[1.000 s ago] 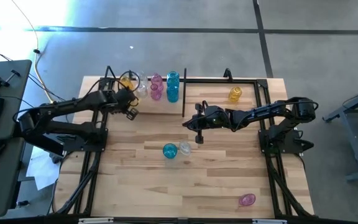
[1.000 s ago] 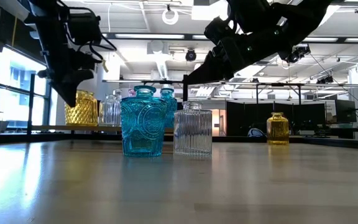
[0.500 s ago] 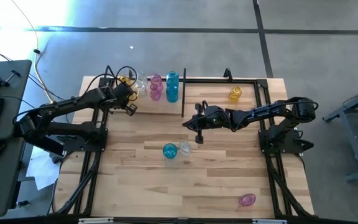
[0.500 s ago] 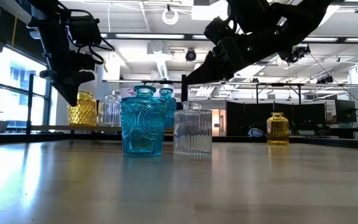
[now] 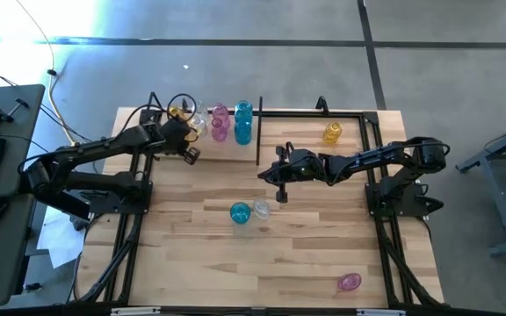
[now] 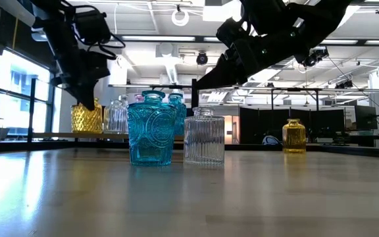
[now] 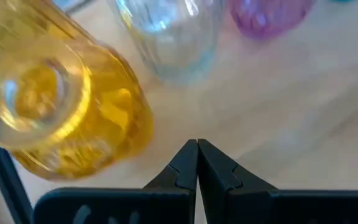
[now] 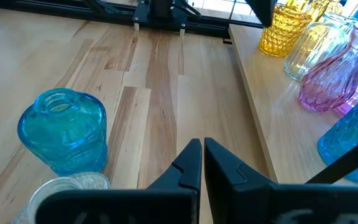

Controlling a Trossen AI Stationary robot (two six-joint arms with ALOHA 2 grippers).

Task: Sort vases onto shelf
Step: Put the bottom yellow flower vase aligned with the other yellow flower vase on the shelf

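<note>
The shelf [image 5: 306,112] stands at the table's far edge. On it two yellow vases [image 5: 178,113], two clear ones [image 5: 199,119], two pink ones [image 5: 220,123] and two teal ones [image 5: 243,122] stand in pairs, one behind the other. Another yellow vase [image 5: 332,133] stands on the table itself, right of the shelf. My left gripper [image 5: 189,154] is shut and hovers just in front of the yellow vases [image 7: 61,112], touching nothing. My right gripper [image 5: 279,190] is shut and hangs above the table's middle, beyond a teal vase [image 8: 64,127] and a clear vase [image 8: 67,193] that stand upright on the table.
A pink vase [image 5: 350,282] lies on its side near the table's near right corner. The shelf's upright divider rod [image 5: 260,132] stands between the two arms. Bare wood lies across the near half of the table.
My left gripper, still shut, has swung a little toward the table's right along the shelf's front and turned at the wrist, and my left arm still partly hides the yellow vases from above. My right arm has kept still.
</note>
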